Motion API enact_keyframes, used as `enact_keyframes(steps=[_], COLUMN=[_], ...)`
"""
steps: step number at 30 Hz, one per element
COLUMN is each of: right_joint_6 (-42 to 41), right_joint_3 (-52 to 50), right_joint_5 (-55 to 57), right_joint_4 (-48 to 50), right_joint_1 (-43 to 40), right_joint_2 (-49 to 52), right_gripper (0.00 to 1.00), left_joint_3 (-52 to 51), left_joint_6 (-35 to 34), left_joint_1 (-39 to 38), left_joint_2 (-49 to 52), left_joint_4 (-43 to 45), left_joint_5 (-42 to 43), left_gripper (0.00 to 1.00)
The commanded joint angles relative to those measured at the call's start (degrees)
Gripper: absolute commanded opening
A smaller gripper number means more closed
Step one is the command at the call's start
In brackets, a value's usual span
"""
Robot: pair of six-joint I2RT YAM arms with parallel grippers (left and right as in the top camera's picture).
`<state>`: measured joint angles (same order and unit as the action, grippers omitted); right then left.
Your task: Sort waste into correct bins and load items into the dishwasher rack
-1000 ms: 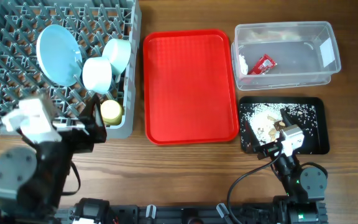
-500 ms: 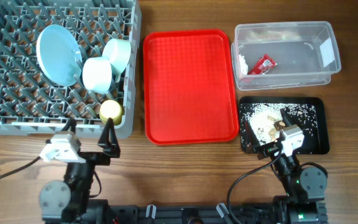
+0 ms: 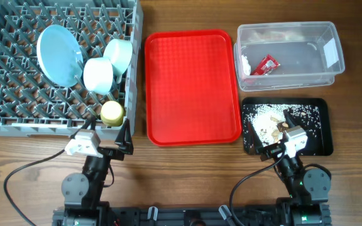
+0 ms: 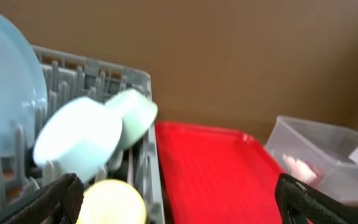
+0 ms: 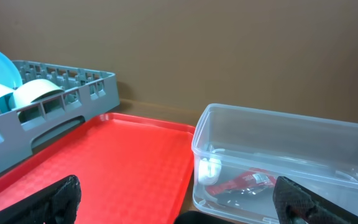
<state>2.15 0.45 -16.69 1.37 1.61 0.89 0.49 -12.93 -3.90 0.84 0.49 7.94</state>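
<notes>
- Your left end effector [image 4: 179,190] is spread wide. Its fingers [image 4: 55,200] sit at the two bottom corners of the wrist view, and it's got hold of nothing.
- From overhead it sits just off the near edge of the dishwasher rack [image 3: 17,122], by the rack's near right corner, well above the worktop [image 3: 187,169] and pointing toward the far side.
- Right in front of it is the yellow cup [image 3: 112,112], inside the rack at that same near right corner.
- Further in, the two bowls are tipped on their sides close together. The blue bowl [image 3: 97,74] is the nearer one, and the greenish bowl [image 3: 119,55] is just far-right of it.
- The pale-blue plate [image 3: 58,53] stands tilted among the pegs to the left of the bowls.
- Your right end effector [image 5: 179,199] is the same story: wide open and holding nothing.
- Overhead puts it above the near left part of the black tray [image 3: 322,145]. The fingers don't touch it.
- The food scraps [image 3: 266,112] are scattered over that tray, thickest on its left half.
- The clear tub [image 3: 288,30] sits just on the far side of the black tray. The red-and-white wrapper [image 3: 268,64] lies in it, left of middle.
- The red tray [image 3: 192,88] lies flat on the worktop, with the rack on its left and the two bins on its right.
</notes>
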Motion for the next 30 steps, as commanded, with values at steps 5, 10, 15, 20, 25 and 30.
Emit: enact_keyframes(steps=[5,10,15,20,25,30], right_joint_6=[-0.66,-0.66,-0.66,-0.66,-0.66,-0.66], right_joint_3=[-0.15,-0.15,-0.15,-0.15,-0.15,-0.15], right_joint_5=[-0.90,-0.90,-0.92,-0.90,-0.90,-0.90], right_joint_4=[0.26,0.24,0.24,0.24,0.24,0.26], right_joint_1=[-0.31,-0.31,-0.31,-0.31,-0.31,-0.31], right_joint_2=[-0.46,-0.46,-0.46,-0.46,-0.46,-0.46], right_gripper=[1.00,1.00,1.00,1.00,1.00,1.00], left_joint_3=[-0.17,-0.17,-0.17,-0.17,-0.17,-0.17], left_joint_6=[0.55,0.55,0.55,0.55,0.55,0.55], left_joint_1=[-1.20,-1.20,-1.20,-1.20,-1.18,-1.20], left_joint_2=[-0.66,-0.46,-0.46,-0.46,-0.46,-0.46], left_joint_4=[-1.95,-4.39,-4.42,-4.39,-4.39,-4.42], left_joint_5=[-2.43,-2.45,-2.45,-2.45,-2.45,-2.45], left_gripper=[1.00,1.00,1.00,1.00,1.00,1.00])
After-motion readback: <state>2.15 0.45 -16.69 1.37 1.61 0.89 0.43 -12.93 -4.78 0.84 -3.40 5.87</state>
